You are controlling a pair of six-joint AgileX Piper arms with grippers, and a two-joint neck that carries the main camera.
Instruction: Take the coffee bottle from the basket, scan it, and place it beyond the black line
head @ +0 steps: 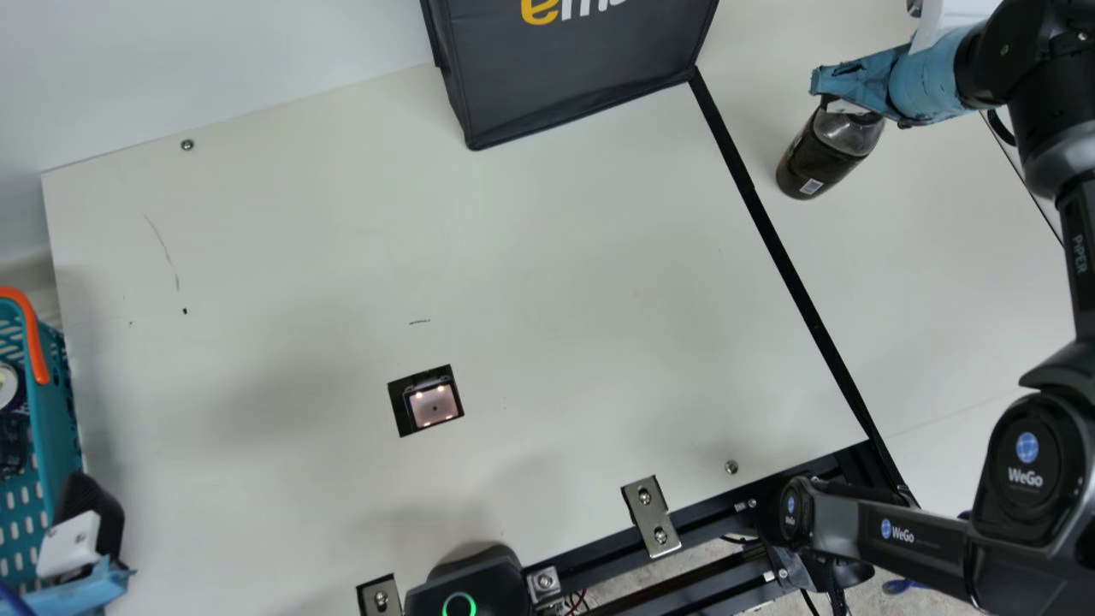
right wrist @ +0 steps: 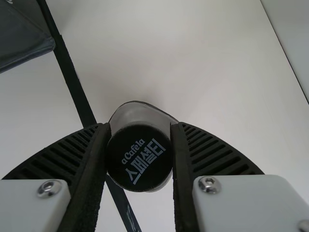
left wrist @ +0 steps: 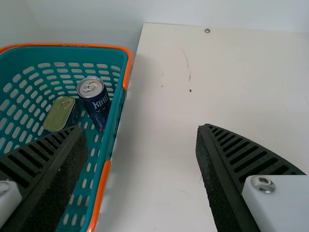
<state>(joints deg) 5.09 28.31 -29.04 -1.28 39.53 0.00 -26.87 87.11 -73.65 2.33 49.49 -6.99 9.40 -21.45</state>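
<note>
- Holding the coffee bottle by its dark cap, my right gripper has its jaws clamped on the two sides of this cap.
- The bottle is beyond the black line, on the right part of the bench, nearer to the far edge than to the near one. It does not touch the line. I cannot tell whether its base touches the bench.
- On the bottle's lower part, a small white label can be seen in the main view.
- My left gripper is at the left edge of the bench, toward the near side. Its jaws are wide apart, with nothing between them; in the left wrist view one jaw is above the basket and the other above the bench.
- The blue-green basket with orange handles is just beside the left edge. Inside are a dark blue drink can and a flat tin, near each other.
- The scanner window is set into the bench, between the basket and the line, closer to the near edge. It is lit.
- A black bag stands at the far edge, its near right corner beside the line.
</note>
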